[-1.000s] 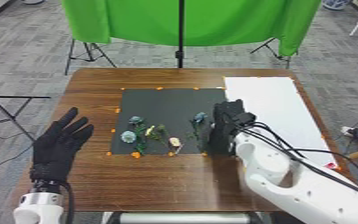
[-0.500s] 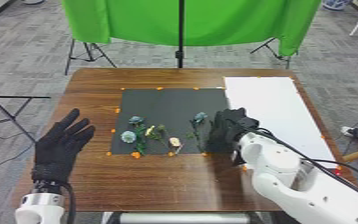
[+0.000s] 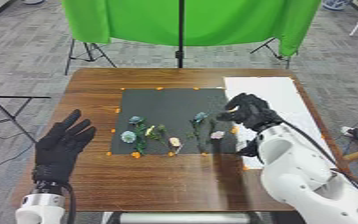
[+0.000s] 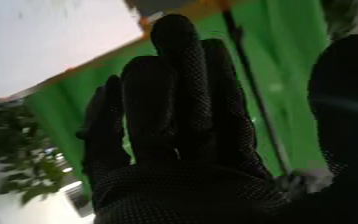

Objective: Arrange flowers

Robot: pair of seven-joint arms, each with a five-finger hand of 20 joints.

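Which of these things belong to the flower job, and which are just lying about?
Part of the job:
blue flowers
peach flower
pink flower
dark mat under them
probably the white sheet
right robot hand

Apparently just background:
green cloth
black pole

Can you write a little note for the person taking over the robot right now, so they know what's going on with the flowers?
Left robot hand: open, over the table's left side.
Right robot hand: open and holding nothing, by the white sheet.
Flowers: on the dark mat. Pale blue flower and cream flower on its left part; pink flower near its right edge.
Done: these flowers are laid on the mat.
Left: I can't tell if the pattern is finished; maybe check the spacing first.
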